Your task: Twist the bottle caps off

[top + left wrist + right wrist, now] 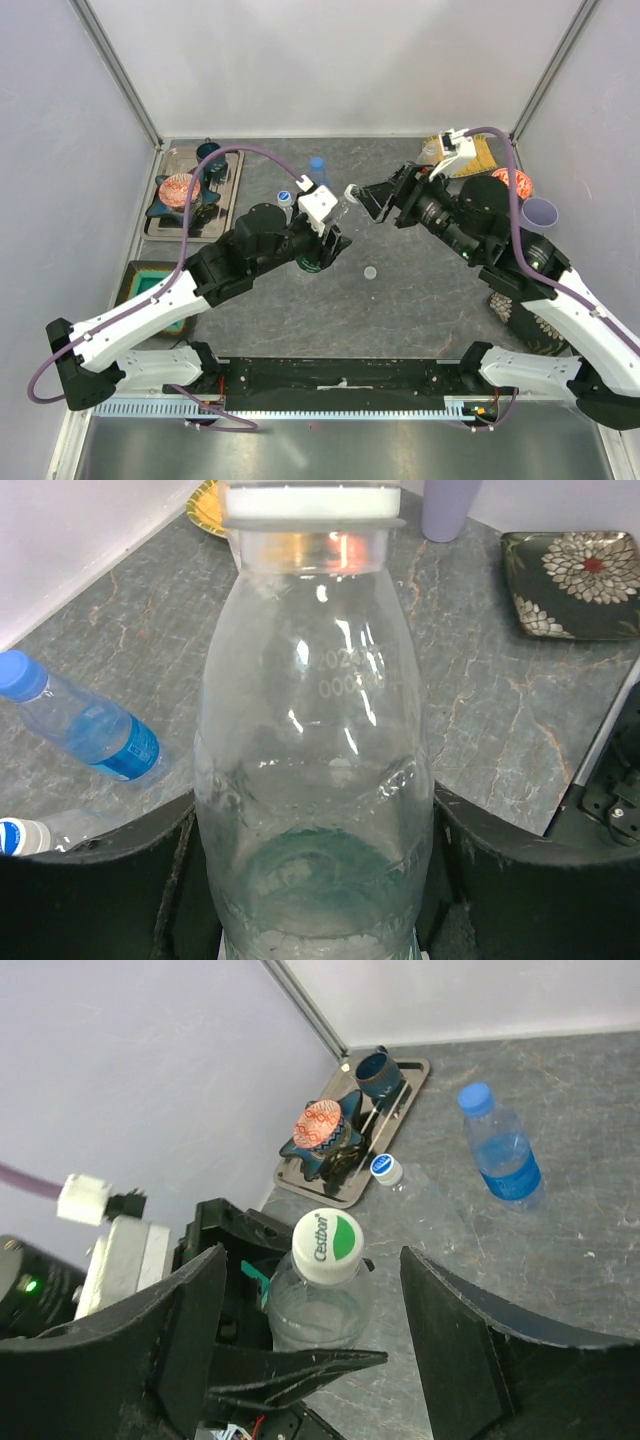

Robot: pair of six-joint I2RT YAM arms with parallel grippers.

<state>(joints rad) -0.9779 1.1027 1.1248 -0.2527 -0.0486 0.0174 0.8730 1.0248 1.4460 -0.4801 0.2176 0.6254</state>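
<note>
My left gripper (335, 232) (315, 880) is shut on the body of a plain clear bottle (312, 740) and holds it tilted off the table toward the right arm. Its white-and-green cap (328, 1248) (312, 502) is on. My right gripper (358, 197) (320, 1300) is open, with one finger (150, 1330) on each side of the cap and neither touching it. A blue-labelled bottle (318, 170) (95, 728) (500, 1155) stands on the table behind. A small clear bottle with a white-and-blue cap (285, 198) (385, 1168) (20, 835) stands near it.
A loose white cap (370, 272) lies on the table at centre. A tray (165, 225) (405, 1085) with a patterned bowl and a dark cup stands back left. A lilac cup (541, 211) (450, 505) and a dark flowered plate (575, 585) are at the right.
</note>
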